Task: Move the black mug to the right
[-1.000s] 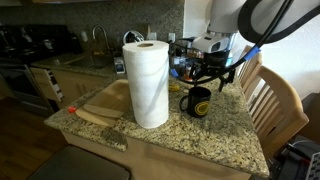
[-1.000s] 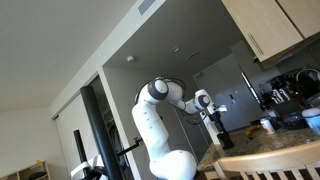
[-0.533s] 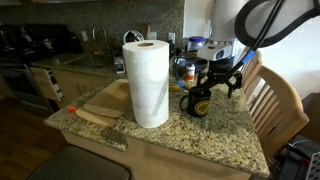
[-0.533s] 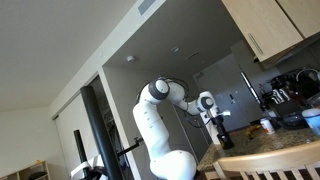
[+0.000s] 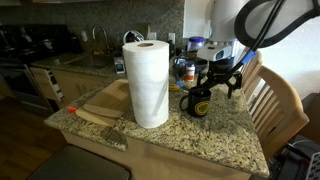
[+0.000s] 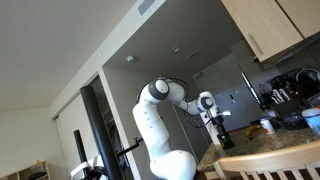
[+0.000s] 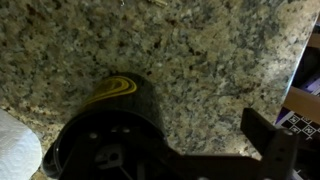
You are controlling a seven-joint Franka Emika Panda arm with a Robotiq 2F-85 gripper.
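The black mug (image 5: 199, 101) stands upright on the granite counter (image 5: 215, 140), just right of the paper towel roll (image 5: 148, 83), its yellow emblem facing the camera. My gripper (image 5: 216, 80) hangs open directly over the mug's rim and the side away from its handle. In the wrist view the mug (image 7: 100, 140) fills the lower left, seen from above, with the emblem at its top edge. One gripper (image 7: 190, 150) finger shows at the right over bare granite. The other finger shows dark against the mug. In an exterior view the arm and gripper (image 6: 221, 122) are seen from low down, and the mug can be made out.
A wooden cutting board (image 5: 105, 100) lies left of the roll. Blue-lidded jars (image 5: 186, 68) stand behind the mug. A wooden chair (image 5: 280, 100) stands at the counter's right edge. Bare granite lies in front of and right of the mug.
A second ago the gripper was higher and farther left. It has come down and to the right over the mug. Nothing has moved in the last half second.
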